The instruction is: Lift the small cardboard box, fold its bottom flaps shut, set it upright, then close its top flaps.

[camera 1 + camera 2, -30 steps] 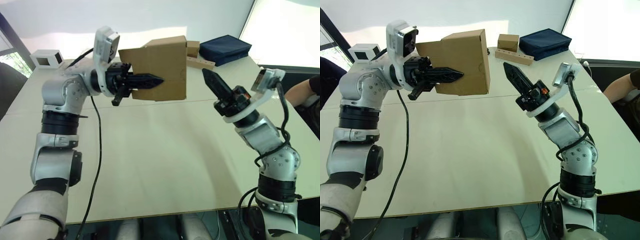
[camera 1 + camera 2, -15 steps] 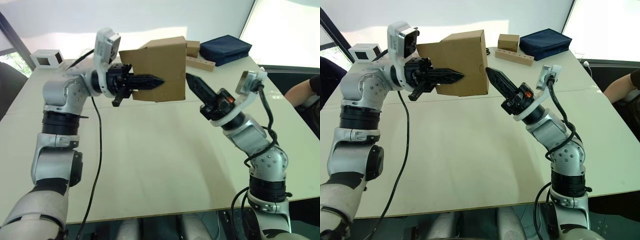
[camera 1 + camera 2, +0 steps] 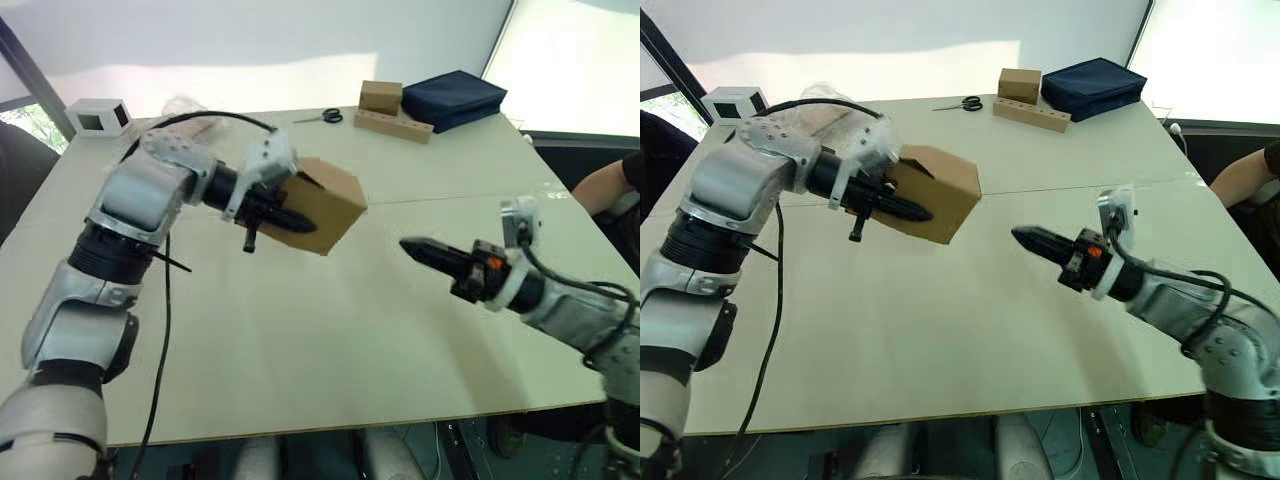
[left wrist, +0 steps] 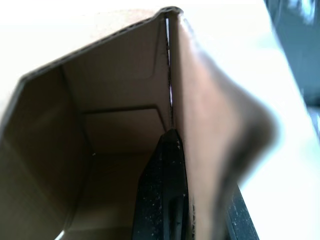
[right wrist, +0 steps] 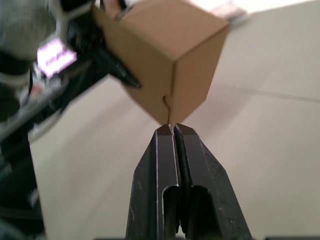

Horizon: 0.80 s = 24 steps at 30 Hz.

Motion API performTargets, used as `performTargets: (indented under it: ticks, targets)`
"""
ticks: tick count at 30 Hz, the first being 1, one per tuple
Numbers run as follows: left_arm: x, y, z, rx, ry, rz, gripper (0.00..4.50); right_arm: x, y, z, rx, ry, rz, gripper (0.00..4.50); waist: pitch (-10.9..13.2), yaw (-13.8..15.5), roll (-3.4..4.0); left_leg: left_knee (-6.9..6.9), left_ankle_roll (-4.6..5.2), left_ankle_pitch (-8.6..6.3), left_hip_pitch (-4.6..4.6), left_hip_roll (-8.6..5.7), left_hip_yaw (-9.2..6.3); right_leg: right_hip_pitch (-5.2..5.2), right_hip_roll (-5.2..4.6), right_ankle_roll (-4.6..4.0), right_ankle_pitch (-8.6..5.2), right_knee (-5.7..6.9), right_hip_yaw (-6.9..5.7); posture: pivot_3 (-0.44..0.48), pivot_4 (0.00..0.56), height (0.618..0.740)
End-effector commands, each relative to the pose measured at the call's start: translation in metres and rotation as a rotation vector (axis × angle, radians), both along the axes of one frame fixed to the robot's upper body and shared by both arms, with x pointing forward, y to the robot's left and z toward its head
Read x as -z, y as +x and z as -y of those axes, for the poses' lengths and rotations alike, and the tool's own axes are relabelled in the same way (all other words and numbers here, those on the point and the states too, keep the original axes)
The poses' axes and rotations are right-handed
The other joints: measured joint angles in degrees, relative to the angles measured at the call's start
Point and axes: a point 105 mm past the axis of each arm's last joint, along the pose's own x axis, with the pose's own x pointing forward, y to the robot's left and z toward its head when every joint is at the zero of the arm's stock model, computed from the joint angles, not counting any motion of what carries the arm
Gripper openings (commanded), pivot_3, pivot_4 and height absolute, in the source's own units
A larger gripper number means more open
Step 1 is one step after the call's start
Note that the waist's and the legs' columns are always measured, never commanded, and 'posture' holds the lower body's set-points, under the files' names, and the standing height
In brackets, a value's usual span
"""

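Observation:
The small cardboard box (image 3: 322, 203), plain brown, hangs tilted low over the middle of the table. My left gripper (image 3: 298, 221) is shut on one of its side walls. In the left wrist view one black finger (image 4: 162, 195) lies inside the open box (image 4: 110, 125) against that wall. My right gripper (image 3: 412, 246) is shut on nothing, to the right of the box and a short gap away, pointing at it. In the right wrist view its closed fingertips (image 5: 170, 131) aim at the box's lower corner (image 5: 170, 60).
At the table's far side stand a tan box (image 3: 380, 96) behind a hole-dotted wooden strip (image 3: 395, 125), a navy bag (image 3: 452, 97) and scissors (image 3: 325, 116). A white box with a black window (image 3: 97, 115) sits far left. A person's arm (image 3: 608, 185) shows at the right edge.
My left arm has brought the box down a little and tilted it. My right gripper has drawn back from the box, lower and to the right.

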Motion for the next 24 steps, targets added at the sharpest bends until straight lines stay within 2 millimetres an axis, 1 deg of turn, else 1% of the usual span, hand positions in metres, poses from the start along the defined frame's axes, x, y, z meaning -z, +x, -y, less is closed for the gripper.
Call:
performTargets:
  ticks: [1, 4, 6, 9, 12, 14, 18, 24]
  targets:
    - [-0.008, -0.001, 0.004, -0.017, 0.154, 0.081, 0.00, 0.001, -0.019, -0.011, -0.113, -0.131, 0.027, 0.03, 0.01, 0.32, -0.01, 0.02, 0.01, 0.00, 0.00, 0.00, 0.01, 0.01, 0.00, 0.00, 0.00, 0.00, 0.00, 0.000, 0.150, 0.740]
    - [0.002, -0.007, 0.007, 0.014, 0.303, 0.089, 0.00, 0.009, -0.030, -0.021, -0.176, -0.244, 0.031, 0.03, 0.01, 0.42, -0.01, 0.03, 0.02, -0.02, -0.02, -0.01, 0.02, 0.02, -0.01, 0.01, 0.00, -0.04, 0.01, 0.000, 0.150, 0.740]
    - [0.011, -0.014, 0.009, 0.017, 0.373, 0.034, 0.00, 0.015, -0.031, -0.023, -0.182, -0.320, 0.050, 0.03, 0.02, 0.42, -0.03, 0.03, 0.03, -0.02, -0.02, -0.01, 0.02, 0.02, -0.01, 0.01, -0.01, -0.04, 0.01, 0.000, 0.150, 0.740]
    - [0.023, -0.019, 0.011, 0.025, 0.458, 0.007, 0.00, 0.022, -0.032, -0.023, -0.172, -0.398, 0.071, 0.03, 0.04, 0.49, -0.06, 0.03, 0.03, -0.02, -0.02, -0.01, 0.01, 0.02, -0.02, 0.01, -0.01, -0.04, 0.00, 0.000, 0.150, 0.740]
    - [0.032, -0.019, 0.012, 0.011, 0.522, 0.001, 0.00, 0.028, -0.033, -0.022, -0.166, -0.464, 0.082, 0.03, 0.05, 0.57, -0.08, 0.04, 0.03, -0.02, -0.02, -0.01, 0.01, 0.02, -0.02, 0.01, -0.01, -0.03, 0.00, 0.000, 0.150, 0.740]
    - [0.038, -0.013, 0.018, -0.055, 0.533, -0.026, 0.00, 0.032, -0.033, -0.021, -0.158, -0.499, 0.089, 0.03, 0.06, 0.68, -0.10, 0.04, 0.03, -0.02, -0.03, -0.01, 0.01, 0.02, -0.02, 0.01, -0.01, -0.04, 0.00, 0.000, 0.150, 0.740]
    - [0.051, -0.016, 0.020, -0.020, 0.613, -0.026, 0.00, 0.036, -0.030, -0.023, -0.129, -0.484, 0.100, 0.03, 0.07, 0.71, -0.12, 0.07, 0.04, -0.02, -0.03, -0.02, 0.01, 0.03, -0.02, 0.01, -0.01, -0.04, 0.00, 0.000, 0.150, 0.740]
    - [0.052, -0.017, 0.023, 0.017, 0.650, 0.002, 0.00, 0.041, -0.025, -0.024, -0.096, -0.477, 0.105, 0.03, 0.07, 0.60, -0.12, 0.06, 0.04, -0.02, -0.01, 0.00, -0.01, 0.03, -0.01, 0.00, -0.01, -0.02, 0.00, 0.000, 0.150, 0.740]
